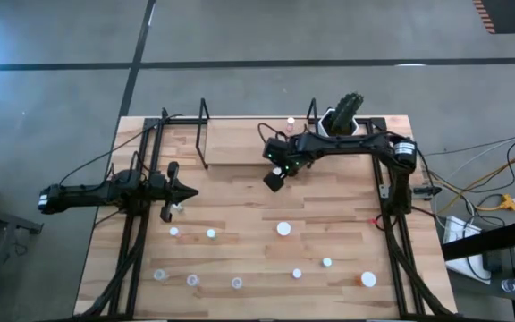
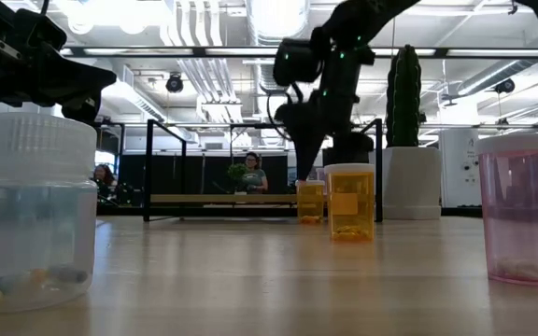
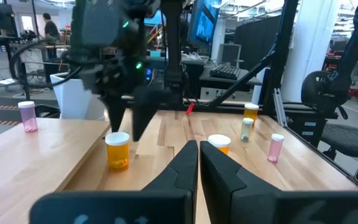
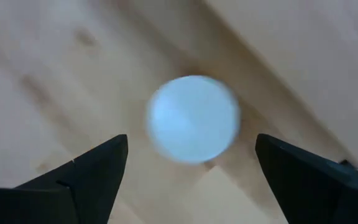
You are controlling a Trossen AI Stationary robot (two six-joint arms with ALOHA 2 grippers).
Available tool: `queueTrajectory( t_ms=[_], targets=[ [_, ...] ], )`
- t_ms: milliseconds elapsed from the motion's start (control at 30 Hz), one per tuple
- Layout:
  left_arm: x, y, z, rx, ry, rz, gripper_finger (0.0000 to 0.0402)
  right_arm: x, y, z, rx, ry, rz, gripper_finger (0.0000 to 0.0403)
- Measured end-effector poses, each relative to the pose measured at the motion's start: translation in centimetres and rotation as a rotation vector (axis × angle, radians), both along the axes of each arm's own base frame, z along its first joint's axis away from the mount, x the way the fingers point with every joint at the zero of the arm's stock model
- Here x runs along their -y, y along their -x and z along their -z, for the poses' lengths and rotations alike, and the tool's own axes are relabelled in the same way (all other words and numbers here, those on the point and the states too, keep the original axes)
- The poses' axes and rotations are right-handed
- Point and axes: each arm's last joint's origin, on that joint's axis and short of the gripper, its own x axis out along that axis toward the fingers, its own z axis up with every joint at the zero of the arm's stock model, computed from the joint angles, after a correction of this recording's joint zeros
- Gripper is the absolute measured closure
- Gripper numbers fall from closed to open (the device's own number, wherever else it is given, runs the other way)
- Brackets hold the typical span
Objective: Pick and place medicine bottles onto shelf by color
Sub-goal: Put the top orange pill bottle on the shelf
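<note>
Orange medicine bottle (image 3: 117, 151), white cap, stands upright on the tabletop in front of the light-wood shelf (image 1: 231, 143) at the far side of the table, near the shelf's front edge. Right gripper (image 3: 128, 127) hangs directly above it, pointing down, fingers spread wide to either side of the cap and not touching it. Right wrist view: round white cap (image 4: 193, 118) centred between the two dark fingertips, clear gap on both sides.

Pink bottle (image 1: 291, 122) stands at the back of the shelf, close to the white cactus pot (image 1: 342, 122).

Remaining medicine bottles upright on the tabletop (image 1: 240, 224), loosely scattered over the near half:
- larger white-capped one (image 1: 283, 229) mid-table
- orange one (image 1: 367, 280) at the near right
- greenish one (image 1: 211, 234) and a small one (image 1: 174, 233) left of centre
- clear ones along the near edge (image 1: 192, 280)

Low view: clear bottle (image 2: 34, 213) close on the left, pink bottle (image 2: 516, 208) close on the right, orange bottle (image 2: 350, 202) between.

Left gripper (image 1: 192, 191) is over the left side of the table, well apart from the shelf, jaws pressed together, nothing held. One small bottle (image 1: 178, 208) sits just beside it
</note>
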Motion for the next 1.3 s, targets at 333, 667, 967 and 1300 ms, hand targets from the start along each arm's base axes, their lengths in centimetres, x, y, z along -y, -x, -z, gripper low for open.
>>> queueTrajectory(
  t_ms=[333, 667, 967, 1300],
  targets=[
    [0.0, 0.0, 0.0, -0.001, 0.000, 0.001, 0.0402, 0.4, -0.7, 2.1, -0.035, 0.022, 0.060, 0.0062],
    [0.0, 0.0, 0.0, -0.001, 0.000, 0.000, 0.0402, 0.6, -1.2, 2.1, 0.010, 0.036, 0.086, 0.0081],
    [0.0, 0.0, 0.0, -0.001, 0.000, 0.000, 0.0402, 0.5, -1.2, 2.0, 0.014, 0.031, 0.081, 0.0198],
    [0.0, 0.0, 0.0, -0.001, 0.000, 0.000, 0.0402, -0.6, -2.3, -0.4, 0.103, -0.028, 0.029, 0.0209]
  ],
)
